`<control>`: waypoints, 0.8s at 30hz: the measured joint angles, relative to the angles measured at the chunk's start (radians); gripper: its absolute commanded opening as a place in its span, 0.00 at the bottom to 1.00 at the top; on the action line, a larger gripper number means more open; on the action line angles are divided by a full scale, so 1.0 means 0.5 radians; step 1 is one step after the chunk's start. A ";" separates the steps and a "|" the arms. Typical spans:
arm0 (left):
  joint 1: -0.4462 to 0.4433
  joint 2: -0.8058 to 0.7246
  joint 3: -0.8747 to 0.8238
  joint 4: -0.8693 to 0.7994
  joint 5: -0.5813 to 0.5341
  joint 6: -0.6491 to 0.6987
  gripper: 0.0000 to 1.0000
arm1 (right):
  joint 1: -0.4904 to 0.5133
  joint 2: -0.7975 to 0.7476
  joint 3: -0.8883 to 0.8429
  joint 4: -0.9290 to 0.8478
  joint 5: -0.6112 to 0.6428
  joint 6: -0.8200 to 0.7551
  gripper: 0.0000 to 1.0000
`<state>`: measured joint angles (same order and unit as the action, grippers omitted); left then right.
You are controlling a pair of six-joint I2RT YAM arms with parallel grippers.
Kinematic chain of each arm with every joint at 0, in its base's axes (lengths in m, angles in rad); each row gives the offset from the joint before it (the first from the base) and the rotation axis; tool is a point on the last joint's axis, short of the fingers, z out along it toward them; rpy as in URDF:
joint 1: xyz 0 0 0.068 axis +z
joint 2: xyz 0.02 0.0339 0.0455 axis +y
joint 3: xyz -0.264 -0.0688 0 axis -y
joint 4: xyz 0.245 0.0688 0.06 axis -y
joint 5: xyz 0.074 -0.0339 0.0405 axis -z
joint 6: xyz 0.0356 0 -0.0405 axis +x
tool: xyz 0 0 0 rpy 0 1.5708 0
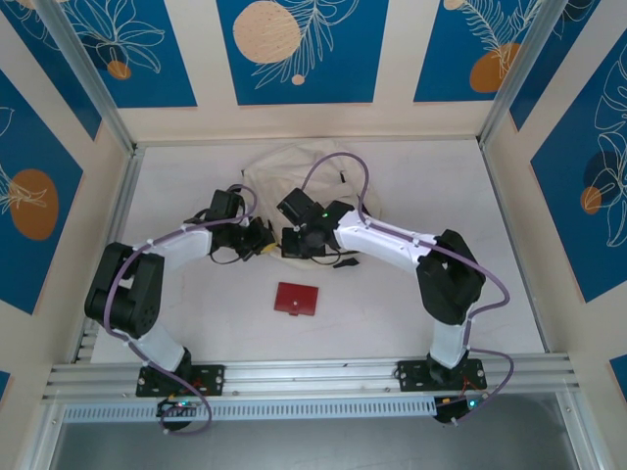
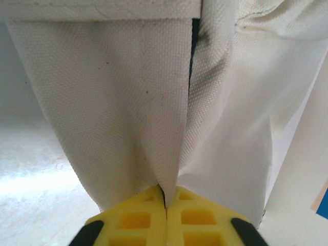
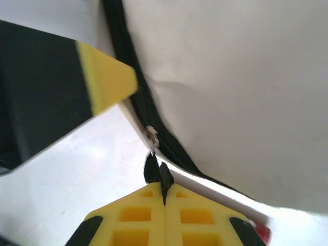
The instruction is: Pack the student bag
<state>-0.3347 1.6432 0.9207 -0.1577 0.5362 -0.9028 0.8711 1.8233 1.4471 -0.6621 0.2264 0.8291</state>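
We see a robot test cell, the sort of bench a lab sets up, not a home or a shop. A left arm (image 1: 122,289) and a right arm (image 1: 451,279), both robotic, are bolted to a slotted metal rail (image 1: 313,374) along the bottom of the frame. They reach over a white table (image 1: 196,323). Aluminium posts rise at the upper left (image 1: 83,73) and upper right (image 1: 524,69), and cream walls carry blue printed panels (image 1: 299,49) of leaves and orange circles, closing in the table on three sides.
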 measured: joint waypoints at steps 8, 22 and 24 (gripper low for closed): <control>-0.005 0.031 0.031 -0.040 -0.044 0.008 0.00 | 0.037 -0.186 -0.132 -0.371 0.444 0.269 0.00; -0.011 0.034 0.046 -0.008 0.027 0.038 0.00 | -0.157 -0.254 -0.226 -0.005 0.020 0.251 0.51; -0.018 0.034 0.046 0.017 0.047 0.037 0.00 | -0.166 -0.176 -0.101 0.007 -0.008 0.277 0.51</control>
<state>-0.3435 1.6604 0.9436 -0.1493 0.5594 -0.8841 0.7883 1.7351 1.3964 -0.6586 0.2222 0.9676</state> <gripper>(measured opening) 0.047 0.509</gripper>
